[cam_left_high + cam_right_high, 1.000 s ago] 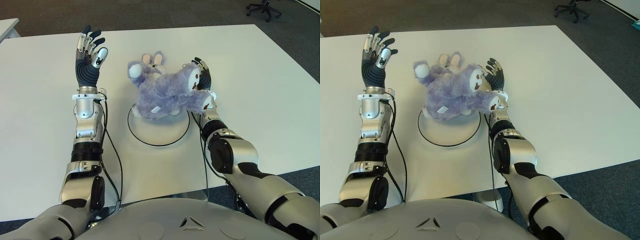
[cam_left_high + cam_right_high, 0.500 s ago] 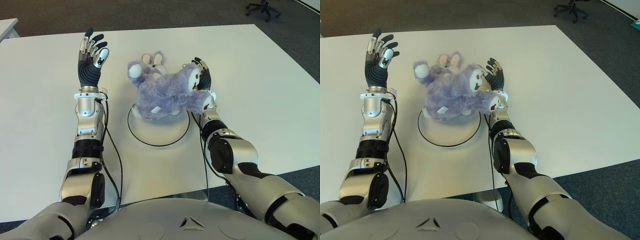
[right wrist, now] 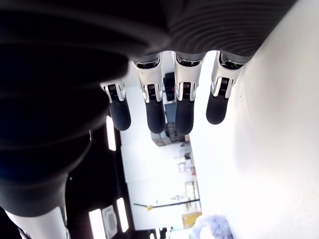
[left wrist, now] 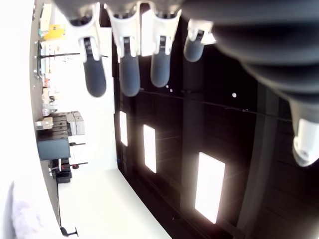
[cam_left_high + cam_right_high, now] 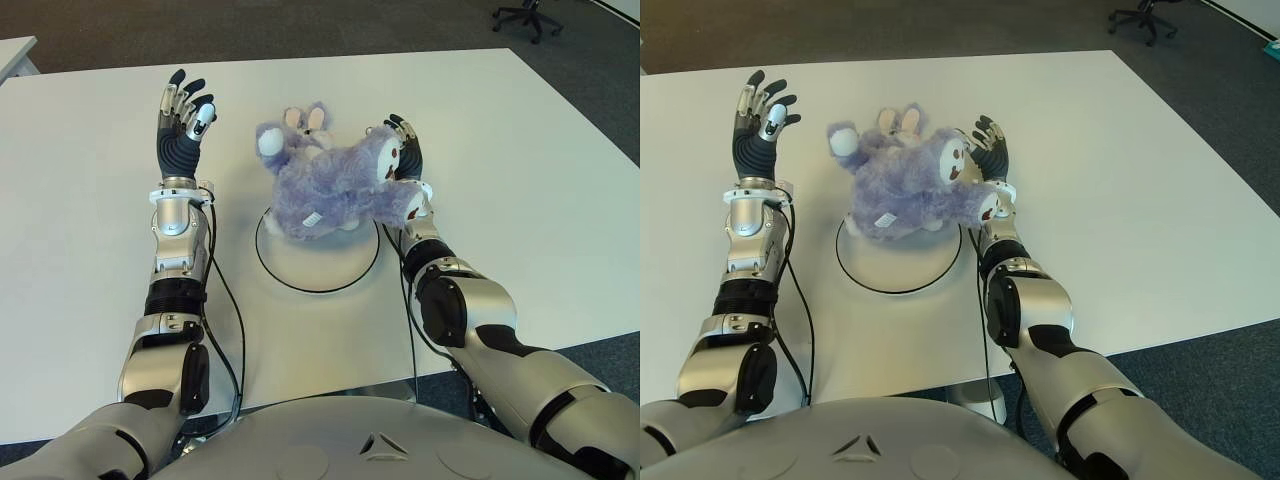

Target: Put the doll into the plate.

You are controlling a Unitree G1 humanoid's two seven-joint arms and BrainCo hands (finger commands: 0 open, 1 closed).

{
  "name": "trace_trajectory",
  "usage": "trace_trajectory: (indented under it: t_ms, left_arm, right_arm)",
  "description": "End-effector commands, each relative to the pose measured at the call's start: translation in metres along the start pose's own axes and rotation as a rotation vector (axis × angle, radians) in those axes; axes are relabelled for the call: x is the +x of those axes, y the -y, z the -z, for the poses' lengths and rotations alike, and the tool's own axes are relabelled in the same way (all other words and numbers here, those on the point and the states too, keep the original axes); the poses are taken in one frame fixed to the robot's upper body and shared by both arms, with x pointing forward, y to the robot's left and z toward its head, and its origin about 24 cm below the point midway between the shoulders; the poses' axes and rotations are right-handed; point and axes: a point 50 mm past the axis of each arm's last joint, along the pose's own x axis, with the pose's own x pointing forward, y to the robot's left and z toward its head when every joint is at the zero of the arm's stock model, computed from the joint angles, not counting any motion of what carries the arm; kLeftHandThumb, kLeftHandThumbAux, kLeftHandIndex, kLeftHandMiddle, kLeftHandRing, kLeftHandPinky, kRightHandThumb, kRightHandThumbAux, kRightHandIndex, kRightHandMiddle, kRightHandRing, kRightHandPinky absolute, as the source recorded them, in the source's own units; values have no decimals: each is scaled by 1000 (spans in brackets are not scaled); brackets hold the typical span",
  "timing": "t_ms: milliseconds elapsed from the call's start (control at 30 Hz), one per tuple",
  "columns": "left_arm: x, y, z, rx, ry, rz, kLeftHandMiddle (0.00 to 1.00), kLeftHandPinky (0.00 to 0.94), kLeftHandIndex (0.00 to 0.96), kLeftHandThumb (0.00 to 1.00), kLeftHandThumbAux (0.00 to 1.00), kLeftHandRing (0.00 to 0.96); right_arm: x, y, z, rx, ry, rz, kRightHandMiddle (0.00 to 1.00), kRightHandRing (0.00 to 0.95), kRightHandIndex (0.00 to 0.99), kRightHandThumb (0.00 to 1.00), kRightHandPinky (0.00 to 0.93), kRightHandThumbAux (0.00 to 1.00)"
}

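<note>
A fluffy purple doll (image 5: 330,188) lies with its body over the far edge of the round white plate (image 5: 318,268), which has a thin dark rim. Its ears point away from me. My right hand (image 5: 406,150) is held level against the doll's right side, fingers straight and open; the right wrist view shows nothing held between them. My left hand (image 5: 182,120) is raised to the left of the doll, clear of it, with fingers spread and the palm empty in the left wrist view.
The white table (image 5: 520,170) stretches bare to both sides of the plate. An office chair (image 5: 528,15) stands on the dark floor beyond the far right corner. Another table's corner (image 5: 15,55) shows at the far left.
My left hand has sunk a little and drawn slightly nearer to me, still open. The doll, the plate and my right hand have not moved.
</note>
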Motion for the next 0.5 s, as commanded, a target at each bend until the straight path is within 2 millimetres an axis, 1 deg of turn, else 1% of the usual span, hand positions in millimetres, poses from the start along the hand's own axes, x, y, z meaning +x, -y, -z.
trace_trajectory:
  t_ms: [33, 500]
  left_arm:
    - [3, -2, 4, -13, -28, -39, 202, 259, 46, 0, 464, 231]
    - [4, -2, 13, -23, -67, -52, 188, 257, 30, 0, 479, 218]
  right_arm:
    - [-42, 19, 73, 12, -303, 64, 175, 155, 145, 75, 144, 728]
    - [-42, 21, 73, 16, -306, 71, 191, 166, 159, 82, 160, 737]
